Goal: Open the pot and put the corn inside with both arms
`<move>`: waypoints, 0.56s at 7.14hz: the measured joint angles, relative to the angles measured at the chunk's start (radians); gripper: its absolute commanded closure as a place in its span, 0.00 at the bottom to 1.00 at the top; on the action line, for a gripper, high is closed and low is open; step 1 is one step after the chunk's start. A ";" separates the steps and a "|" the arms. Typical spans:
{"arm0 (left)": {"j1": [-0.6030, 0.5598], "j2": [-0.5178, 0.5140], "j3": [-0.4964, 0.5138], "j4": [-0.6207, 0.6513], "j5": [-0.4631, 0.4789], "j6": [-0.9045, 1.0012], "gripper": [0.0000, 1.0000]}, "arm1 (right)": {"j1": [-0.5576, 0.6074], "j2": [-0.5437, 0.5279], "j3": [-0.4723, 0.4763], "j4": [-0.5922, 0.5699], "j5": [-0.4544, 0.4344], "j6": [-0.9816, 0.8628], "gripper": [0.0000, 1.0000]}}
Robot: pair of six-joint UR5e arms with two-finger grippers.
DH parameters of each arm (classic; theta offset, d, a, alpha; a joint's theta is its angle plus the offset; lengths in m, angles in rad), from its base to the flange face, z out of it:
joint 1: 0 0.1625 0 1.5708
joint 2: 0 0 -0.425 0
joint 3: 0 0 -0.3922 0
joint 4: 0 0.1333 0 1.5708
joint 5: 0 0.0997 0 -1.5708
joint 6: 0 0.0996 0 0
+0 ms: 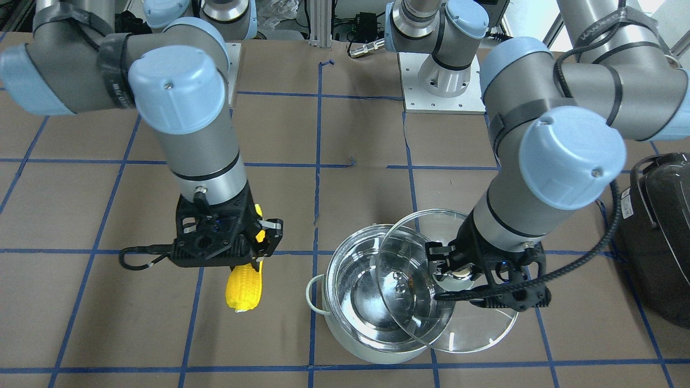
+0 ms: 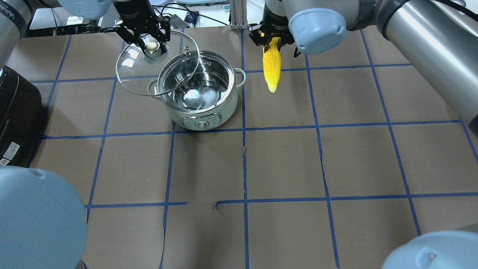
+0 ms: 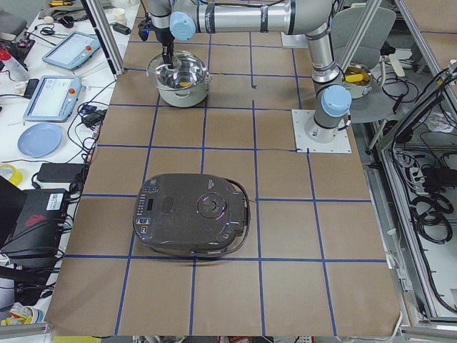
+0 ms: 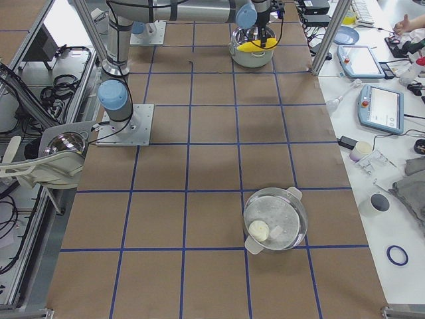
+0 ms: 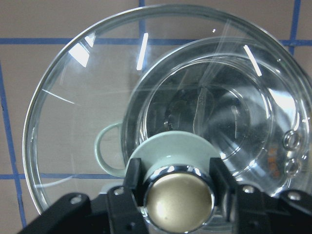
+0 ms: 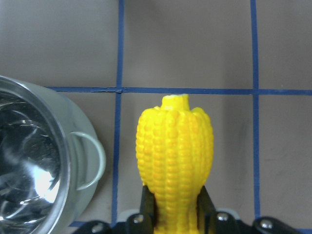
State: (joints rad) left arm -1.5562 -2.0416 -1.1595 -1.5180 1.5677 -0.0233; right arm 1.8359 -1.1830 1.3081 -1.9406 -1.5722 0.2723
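Note:
The steel pot stands open and empty on the brown table; it also shows in the front view. My left gripper is shut on the knob of the glass lid, holding it raised and shifted off the pot, overlapping its rim on one side; the front view shows the lid and this gripper. My right gripper is shut on the yellow corn, held in the air beside the pot, tip down. The corn hangs below this gripper. The right wrist view shows the corn next to the pot's handle.
A large dark grey appliance sits on the table on my left. Blue tape lines grid the brown table cover. A second pot with a pale item stands far off in the right side view.

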 measured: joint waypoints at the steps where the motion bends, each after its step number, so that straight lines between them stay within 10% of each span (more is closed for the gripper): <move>1: 0.041 -0.003 0.001 -0.022 0.000 0.026 0.95 | 0.052 0.011 -0.051 0.035 0.002 0.090 0.62; 4: 0.159 -0.015 -0.009 -0.067 0.005 0.170 0.95 | 0.165 0.135 -0.226 0.050 0.013 0.238 0.60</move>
State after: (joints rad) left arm -1.3977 -2.0569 -1.1684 -1.5852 1.5731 0.1466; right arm 2.0014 -1.0479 1.0824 -1.8908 -1.5587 0.5106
